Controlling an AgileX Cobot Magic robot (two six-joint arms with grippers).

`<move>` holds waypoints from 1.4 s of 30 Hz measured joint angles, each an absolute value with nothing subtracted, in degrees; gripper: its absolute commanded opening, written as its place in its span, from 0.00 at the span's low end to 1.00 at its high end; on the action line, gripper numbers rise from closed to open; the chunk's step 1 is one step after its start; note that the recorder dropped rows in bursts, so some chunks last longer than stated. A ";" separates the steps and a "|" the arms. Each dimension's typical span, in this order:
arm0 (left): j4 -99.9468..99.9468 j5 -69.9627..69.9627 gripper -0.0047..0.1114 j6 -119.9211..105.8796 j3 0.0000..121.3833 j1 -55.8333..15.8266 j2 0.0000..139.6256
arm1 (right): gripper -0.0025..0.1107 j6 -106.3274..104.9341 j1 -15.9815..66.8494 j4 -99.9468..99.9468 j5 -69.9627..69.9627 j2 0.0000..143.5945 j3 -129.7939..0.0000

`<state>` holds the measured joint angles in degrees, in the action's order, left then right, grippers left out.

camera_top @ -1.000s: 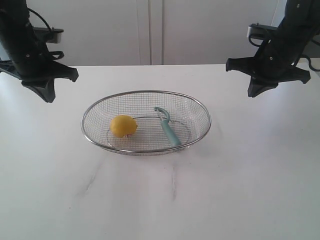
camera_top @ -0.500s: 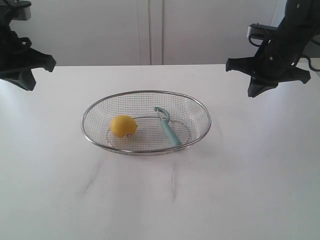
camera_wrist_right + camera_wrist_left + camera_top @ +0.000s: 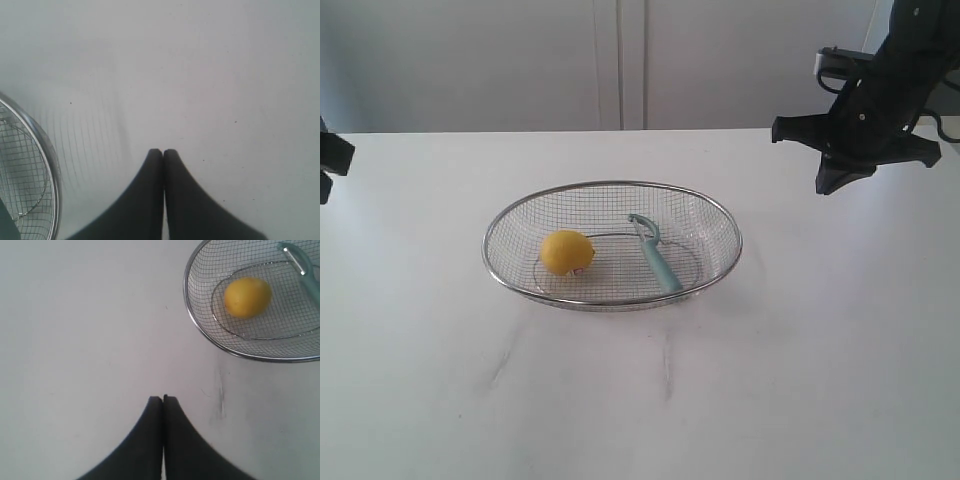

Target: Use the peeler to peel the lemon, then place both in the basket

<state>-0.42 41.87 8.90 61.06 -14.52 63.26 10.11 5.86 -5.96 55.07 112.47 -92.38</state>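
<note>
The yellow lemon (image 3: 566, 251) (image 3: 247, 297) lies in the left half of the wire-mesh basket (image 3: 612, 187) (image 3: 192, 315) at the middle of the white table. The teal-handled peeler (image 3: 658, 257) (image 3: 303, 274) lies in the basket's right half, blade end toward the back. My left gripper (image 3: 163, 398) is shut and empty, well off to the left of the basket; only a dark tip of it (image 3: 330, 160) shows at the exterior view's left edge. My right gripper (image 3: 163, 151) (image 3: 830, 183) is shut and empty, raised above the table to the right of the basket.
The white table (image 3: 640, 400) spreads wide around the basket, with faint grey scuffs (image 3: 667, 365) in front of it. A white panelled wall (image 3: 620, 60) stands behind the table's far edge.
The left arm has drawn back to the left, almost out of the exterior view. The right arm, lemon, peeler and basket have not moved.
</note>
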 measured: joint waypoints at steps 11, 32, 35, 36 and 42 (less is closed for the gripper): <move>-3.42 41.83 0.04 8.90 55.16 -14.52 46.46 | 0.02 10.11 5.86 -5.96 55.07 112.47 -92.38; -3.23 41.69 0.04 8.79 55.05 -8.15 43.07 | 0.02 10.11 5.86 -5.96 55.07 112.47 -92.38; -3.23 41.69 0.04 8.79 54.96 -5.36 42.35 | 0.02 10.11 5.86 -5.96 55.07 112.47 -92.38; -3.23 41.57 0.04 8.79 54.65 -4.78 41.70 | 0.02 10.11 5.86 -5.96 55.07 112.47 -92.38; -3.23 41.41 0.04 8.79 47.83 -1.53 34.43 | 0.02 10.11 5.86 -5.96 55.07 112.47 -92.38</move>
